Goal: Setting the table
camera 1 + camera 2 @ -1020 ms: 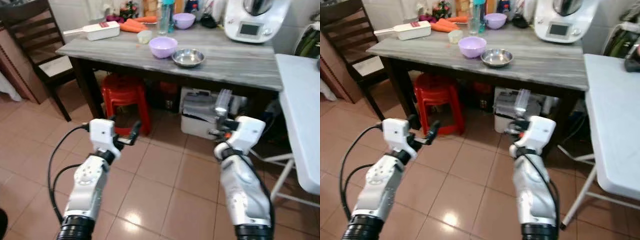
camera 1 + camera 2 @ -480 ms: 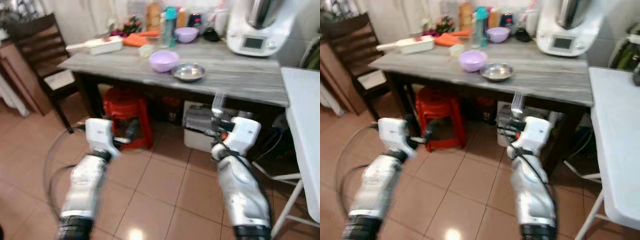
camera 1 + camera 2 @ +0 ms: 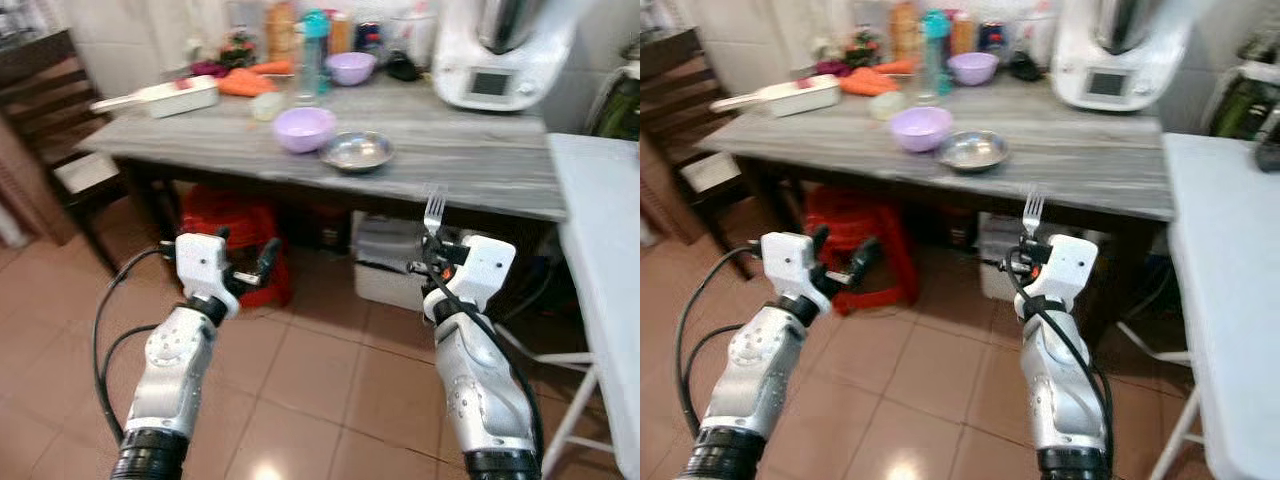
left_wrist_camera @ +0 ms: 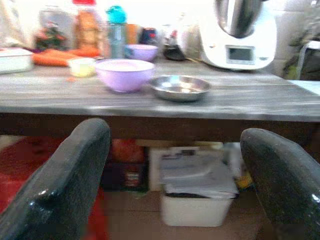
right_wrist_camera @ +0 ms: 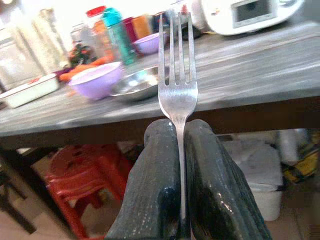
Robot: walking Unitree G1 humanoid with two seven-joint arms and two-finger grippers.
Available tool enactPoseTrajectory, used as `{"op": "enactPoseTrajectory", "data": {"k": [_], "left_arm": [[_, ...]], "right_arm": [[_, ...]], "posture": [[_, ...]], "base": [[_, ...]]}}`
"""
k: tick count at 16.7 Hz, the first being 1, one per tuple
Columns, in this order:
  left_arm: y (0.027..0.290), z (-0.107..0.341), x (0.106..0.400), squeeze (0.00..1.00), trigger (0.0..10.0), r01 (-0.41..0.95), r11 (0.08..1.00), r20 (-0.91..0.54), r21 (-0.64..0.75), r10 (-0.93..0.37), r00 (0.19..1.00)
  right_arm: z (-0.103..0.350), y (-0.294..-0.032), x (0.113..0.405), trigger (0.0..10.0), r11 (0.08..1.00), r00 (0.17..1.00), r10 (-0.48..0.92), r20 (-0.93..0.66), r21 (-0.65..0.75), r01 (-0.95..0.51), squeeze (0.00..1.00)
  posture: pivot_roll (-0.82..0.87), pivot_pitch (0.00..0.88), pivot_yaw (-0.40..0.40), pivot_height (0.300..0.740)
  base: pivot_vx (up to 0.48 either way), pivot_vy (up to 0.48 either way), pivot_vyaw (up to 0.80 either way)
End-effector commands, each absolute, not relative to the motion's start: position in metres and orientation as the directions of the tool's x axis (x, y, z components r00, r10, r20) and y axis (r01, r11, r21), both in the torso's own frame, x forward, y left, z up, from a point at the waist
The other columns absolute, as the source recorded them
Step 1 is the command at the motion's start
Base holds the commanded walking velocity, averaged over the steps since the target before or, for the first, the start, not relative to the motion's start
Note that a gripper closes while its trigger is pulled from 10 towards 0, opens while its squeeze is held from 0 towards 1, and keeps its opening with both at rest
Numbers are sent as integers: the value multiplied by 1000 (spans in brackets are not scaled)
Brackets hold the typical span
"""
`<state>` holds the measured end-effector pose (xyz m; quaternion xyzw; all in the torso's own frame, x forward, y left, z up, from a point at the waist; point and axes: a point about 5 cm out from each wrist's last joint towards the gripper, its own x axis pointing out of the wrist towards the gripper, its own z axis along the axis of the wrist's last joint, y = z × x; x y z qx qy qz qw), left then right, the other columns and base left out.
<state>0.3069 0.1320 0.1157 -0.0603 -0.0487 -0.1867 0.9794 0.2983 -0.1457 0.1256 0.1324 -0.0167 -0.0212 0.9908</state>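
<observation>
Closer to the grey table (image 3: 480, 170) than a second before, the right gripper (image 5: 179, 150) pinched a fork (image 5: 177, 75) level, short of the edge. Left gripper (image 4: 175, 170) hung spread, empty. Bringing the fork forward over the tabletop beside the steel bowl (image 3: 356, 151) looked wise.

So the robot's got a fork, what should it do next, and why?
Probably step closer and move the right gripper forward over the tabletop. It holds the fork level, tines forward, but short of the grey wooden table, so it can't yet lay it near the steel bowl.
</observation>
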Motion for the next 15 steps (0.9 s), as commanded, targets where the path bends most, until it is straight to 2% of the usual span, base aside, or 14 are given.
{"op": "enactPoseTrajectory", "data": {"k": [1, 7, 11, 15], "left_arm": [[138, 120, 308, 0, 10000, 362, 929, 123, -78, -351, 928], [138, 120, 309, 0, 10000, 365, 928, 122, -79, -354, 927], [136, 120, 309, 0, 10000, 372, 925, 123, -82, -361, 924], [136, 120, 309, 0, 10000, 376, 923, 122, -82, -365, 923]], "right_arm": [[130, -142, 300, 10000, 960, 998, -40, 45, 279, 26, 0], [129, -141, 300, 10000, 959, 999, -37, 39, 281, 25, 0], [128, -141, 300, 10000, 959, 998, -39, 38, 282, 27, 0], [128, -141, 301, 10000, 959, 998, -38, 39, 281, 25, 0]], "posture": [[51, 0, 48, 740], [52, 0, 48, 740], [50, 0, 51, 740], [50, 0, 50, 740]], "base": [[315, 0, 0], [311, 0, 0], [305, 0, -697], [307, 0, -333]]}}
